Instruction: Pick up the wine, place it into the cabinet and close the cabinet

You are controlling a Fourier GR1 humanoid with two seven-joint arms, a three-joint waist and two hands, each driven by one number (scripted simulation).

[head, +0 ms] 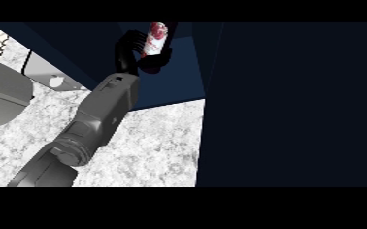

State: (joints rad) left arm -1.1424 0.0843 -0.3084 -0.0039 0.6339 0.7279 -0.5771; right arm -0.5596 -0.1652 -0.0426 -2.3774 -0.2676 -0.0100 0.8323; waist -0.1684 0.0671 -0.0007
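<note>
One hand only in view: a black hand (136, 48) on a grey forearm, coming up from the lower left corner. By that entry it should be the robot's left, though no second hand shows to confirm it; the right is out of view. Fingers and thumb are curled round the wine bottle (156, 38), which stands in the hand's grasp, its pale, red-blotched body showing above and beside the black fingers. Landmark: the dark blue cabinet (179, 77). The bottle's long axis runs near upright in this view, tilted slightly, top toward the cabinet's interior. Bottle and hand sit over the blue floor of the cabinet's open compartment, past its front edge, well away from the marbled counter (150, 140) in front of the cabinet. The large dark panel (287, 106) to the right of the opening reads as the open cabinet door, though its edges are lost in shadow. Judgement: the carry is nearly done; the coming move turns on setting the bottle's base down on the cabinet floor just beneath the hand, then clearing the arm back out across the front edge before the door can swing. Whether the base already touches cannot be told.
</note>
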